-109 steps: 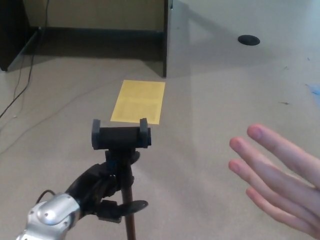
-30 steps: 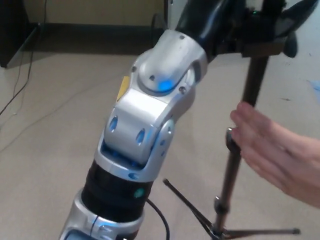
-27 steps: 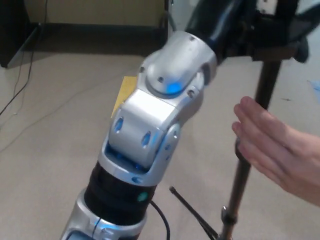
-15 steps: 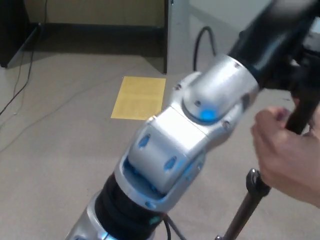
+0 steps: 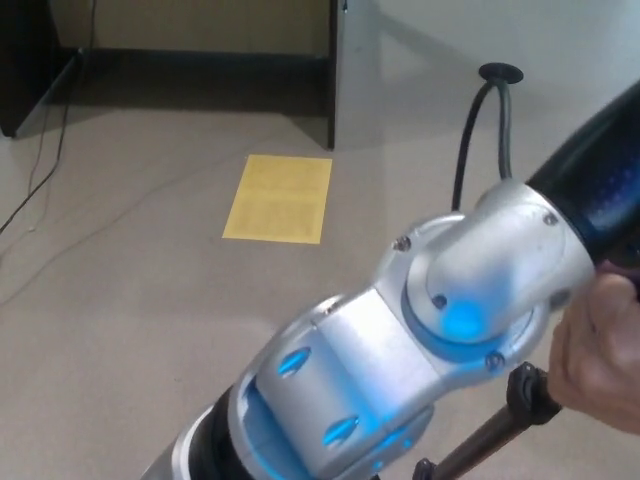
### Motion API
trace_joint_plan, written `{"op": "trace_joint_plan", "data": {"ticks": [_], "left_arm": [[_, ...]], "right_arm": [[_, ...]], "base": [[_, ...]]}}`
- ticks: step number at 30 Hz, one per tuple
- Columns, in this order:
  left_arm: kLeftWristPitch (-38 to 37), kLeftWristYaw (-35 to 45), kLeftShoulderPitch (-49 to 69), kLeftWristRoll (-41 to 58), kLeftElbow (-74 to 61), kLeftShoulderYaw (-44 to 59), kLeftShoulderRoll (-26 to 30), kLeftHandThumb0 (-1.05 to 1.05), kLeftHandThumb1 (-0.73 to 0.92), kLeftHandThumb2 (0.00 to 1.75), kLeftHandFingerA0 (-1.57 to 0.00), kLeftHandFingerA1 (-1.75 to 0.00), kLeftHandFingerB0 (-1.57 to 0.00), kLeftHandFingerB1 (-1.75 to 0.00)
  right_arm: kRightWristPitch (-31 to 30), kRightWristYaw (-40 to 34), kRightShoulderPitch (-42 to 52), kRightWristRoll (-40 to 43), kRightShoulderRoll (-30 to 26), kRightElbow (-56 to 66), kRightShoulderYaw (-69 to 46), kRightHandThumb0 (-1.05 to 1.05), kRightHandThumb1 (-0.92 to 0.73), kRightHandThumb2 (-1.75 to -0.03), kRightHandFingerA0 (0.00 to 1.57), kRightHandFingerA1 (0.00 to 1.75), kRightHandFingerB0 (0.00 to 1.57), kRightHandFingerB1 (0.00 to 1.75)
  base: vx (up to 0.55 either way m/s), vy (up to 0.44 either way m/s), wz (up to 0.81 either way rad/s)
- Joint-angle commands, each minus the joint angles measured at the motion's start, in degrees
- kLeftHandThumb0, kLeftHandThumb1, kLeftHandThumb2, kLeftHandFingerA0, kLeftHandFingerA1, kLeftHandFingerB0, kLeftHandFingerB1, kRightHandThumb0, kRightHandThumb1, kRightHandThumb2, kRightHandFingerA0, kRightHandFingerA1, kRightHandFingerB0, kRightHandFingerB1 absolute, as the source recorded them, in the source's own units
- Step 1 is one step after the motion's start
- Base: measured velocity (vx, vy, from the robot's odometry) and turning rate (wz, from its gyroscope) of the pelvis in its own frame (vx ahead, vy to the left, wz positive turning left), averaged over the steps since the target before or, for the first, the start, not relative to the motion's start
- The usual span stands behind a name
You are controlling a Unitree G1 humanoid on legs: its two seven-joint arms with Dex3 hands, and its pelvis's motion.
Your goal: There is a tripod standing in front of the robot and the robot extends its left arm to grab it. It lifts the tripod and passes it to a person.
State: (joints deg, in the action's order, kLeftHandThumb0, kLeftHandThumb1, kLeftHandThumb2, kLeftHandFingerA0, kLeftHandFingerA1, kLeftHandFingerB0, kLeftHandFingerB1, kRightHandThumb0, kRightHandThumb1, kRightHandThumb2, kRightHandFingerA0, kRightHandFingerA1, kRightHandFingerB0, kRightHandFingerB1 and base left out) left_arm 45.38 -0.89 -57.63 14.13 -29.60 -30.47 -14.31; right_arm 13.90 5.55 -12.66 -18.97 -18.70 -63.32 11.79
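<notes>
Tripod [image 5: 500,425] pole slants low at the bottom right, a person's hand [image 5: 600,355] wrapped round it just above a collar. The robot's silver left arm [image 5: 420,340] sweeps across in front, glowing blue; its hand runs off frame, so its grip can't be told. Beyond lies a yellow sheet [image 5: 280,198] on the floor.

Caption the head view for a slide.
Robot's left arm stretches right; a person's hand grips the tripod pole.
</notes>
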Motion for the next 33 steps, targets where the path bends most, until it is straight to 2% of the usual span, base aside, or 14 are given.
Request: {"op": "trace_joint_plan", "data": {"ticks": [1,6,10,11,12,13,14,16,20,22,27,28,30,33], "left_arm": [[1.35,-0.72,-1.17,-2.55,-1.99,-3.31,-3.43,-0.38,0.86,0.66,-0.83,-1.32,-0.62,-1.05],[5.43,0.91,-3.11,-2.55,-2.63,-2.89,-0.62,-0.51,0.88,0.66,-0.86,-1.20,-0.64,-0.99],[1.51,2.30,-1.28,-3.68,-1.11,-3.85,0.69,-0.55,0.88,0.67,-0.84,-1.14,-0.67,-0.95],[1.42,2.96,-0.92,-3.19,-0.80,-3.36,0.71,-0.92,0.53,0.65,0.00,-0.20,0.00,-0.01],[1.79,3.64,-1.07,-2.90,-0.93,-2.98,1.23,-0.89,0.56,0.57,0.00,-0.18,0.00,0.00],[1.56,4.18,-1.20,-3.26,-0.93,-2.95,2.02,-0.85,0.46,0.89,0.00,-0.09,0.00,0.00],[2.11,4.89,-1.66,-3.24,-0.67,-2.07,2.88,-0.85,0.46,0.89,0.00,-0.07,0.00,0.00],[2.28,5.40,-1.69,-3.13,-0.47,-1.54,3.02,-0.81,0.44,0.87,0.00,-0.08,0.00,-0.03],[0.48,6.48,0.01,-3.30,0.33,-0.78,3.73,-0.78,0.44,0.84,0.00,-0.04,0.00,-0.03],[0.32,6.81,0.72,-3.62,0.19,-0.43,4.16,-0.75,0.43,0.82,0.00,-0.04,0.00,-0.02],[1.33,7.93,0.93,-4.03,-0.26,1.39,6.15,-0.79,0.47,0.82,0.00,0.00,0.00,0.00],[2.08,8.30,0.98,-3.51,-0.42,2.76,6.76,-0.76,0.47,0.55,0.00,0.00,0.00,0.00],[2.48,8.92,1.21,-2.66,-0.26,4.19,7.02,-0.77,0.46,0.55,0.00,0.00,0.00,0.00],[2.64,10.26,2.99,-2.61,-1.38,6.96,10.45,-0.77,0.48,0.55,0.00,0.00,0.00,0.00]], "right_arm": [[-1.45,-0.76,-0.54,-0.66,-2.03,0.19,0.19,-0.57,-0.63,-0.94,0.65,0.60,0.39,0.50],[-1.59,-0.75,-0.48,-0.63,-2.15,0.40,0.25,-0.57,-0.63,-0.94,0.65,0.60,0.39,0.50],[-1.70,-0.68,-0.63,-0.68,-2.33,0.49,0.22,-0.57,-0.63,-0.94,0.65,0.60,0.39,0.50],[-15.22,-15.94,-2.57,20.29,6.97,0.99,-21.80,-0.24,-0.24,-0.48,0.96,0.51,0.96,0.51],[4.89,0.33,-0.12,-1.62,-3.41,0.53,0.34,-0.43,-0.88,-0.66,0.49,0.61,0.22,0.30],[2.40,1.26,0.29,1.72,-1.76,-0.12,-3.01,-0.49,-0.59,-0.88,0.59,0.59,0.38,0.49],[1.75,1.33,-0.01,4.02,-0.97,-0.38,-4.74,-0.37,-0.70,-0.60,0.60,0.43,0.44,0.35],[1.81,1.03,-0.20,3.63,-0.88,-0.53,-4.84,-0.36,-0.69,-0.60,0.64,0.44,0.46,0.36],[0.61,0.87,-0.44,2.83,-0.73,-0.92,-4.29,-0.36,-0.70,-0.61,0.58,0.41,0.45,0.35],[-0.04,0.78,-0.54,2.64,-0.67,-0.72,-4.08,-0.37,-0.69,-0.60,0.61,0.42,0.46,0.36],[-1.24,0.55,-1.45,2.27,-0.51,-1.12,-3.72,-0.39,-0.68,-0.60,0.63,0.41,0.47,0.36],[-1.10,0.27,-1.59,2.19,-0.49,-1.13,-3.67,-0.39,-0.67,-0.61,0.66,0.42,0.47,0.36],[-1.04,0.36,-1.81,2.24,-0.52,-1.15,-3.64,-0.39,-0.68,-0.60,0.65,0.42,0.47,0.36],[-0.23,0.87,-0.95,2.73,-0.70,-1.04,-3.93,-0.40,-0.68,-0.60,0.65,0.42,0.46,0.35]], "base": [[0.00,0.000,0.00],[0.00,0.000,0.00],[0.00,0.000,0.00],[0.00,0.000,0.00],[0.00,0.000,0.00],[0.00,0.000,0.00],[0.00,0.000,0.00],[0.00,0.000,0.00],[0.00,0.000,0.00],[0.00,0.000,0.00],[0.00,0.000,0.00],[0.00,0.000,0.00],[0.00,0.000,0.00],[0.00,0.000,0.00]]}}
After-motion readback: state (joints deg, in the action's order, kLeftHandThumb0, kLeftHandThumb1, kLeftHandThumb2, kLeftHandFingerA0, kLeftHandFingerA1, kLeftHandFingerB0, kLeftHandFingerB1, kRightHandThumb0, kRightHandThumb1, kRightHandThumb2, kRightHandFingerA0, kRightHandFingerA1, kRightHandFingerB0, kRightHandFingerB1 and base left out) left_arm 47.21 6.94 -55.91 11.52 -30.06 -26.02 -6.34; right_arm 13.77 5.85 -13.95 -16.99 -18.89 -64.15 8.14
